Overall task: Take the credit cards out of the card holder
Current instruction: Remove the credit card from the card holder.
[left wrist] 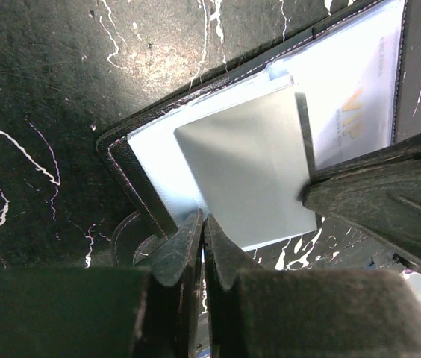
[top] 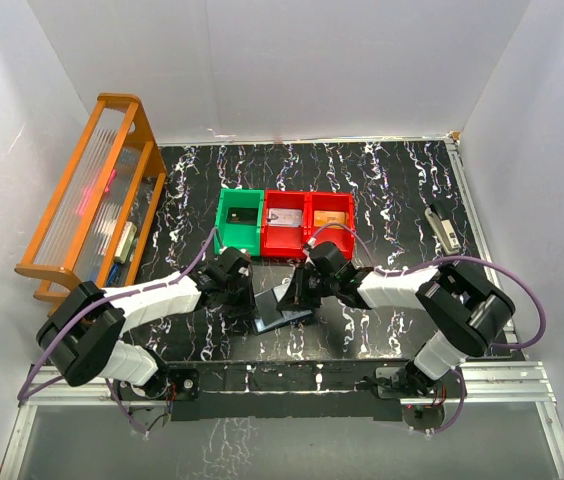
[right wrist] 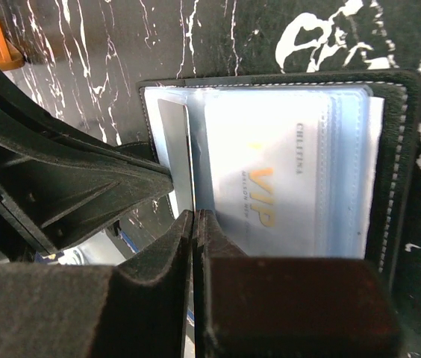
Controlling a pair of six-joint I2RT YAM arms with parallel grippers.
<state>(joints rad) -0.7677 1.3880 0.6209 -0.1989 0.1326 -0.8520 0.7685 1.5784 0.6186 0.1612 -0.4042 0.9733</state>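
Front centre of the table [top: 392,190]: card holder [top: 280,305] lying open. Left gripper [left wrist: 204,224] pinched shut on its edge; right gripper [right wrist: 194,220] clamped on a grey card [left wrist: 248,171] sticking halfway out of a pocket. White VIP card [right wrist: 285,186] tucked inside. Beyond, green bin [top: 237,240] and red bins [top: 282,243].

Left edge: orange wooden rack [top: 92,190]. Counter [top: 392,190] middle: green plastic bin [top: 239,222], two red plastic bins [top: 307,222]. Near middle: left arm [top: 152,295], right arm [top: 402,285] crowd dark card holder [top: 282,308]. Far-right corner: small white-and-grey object.
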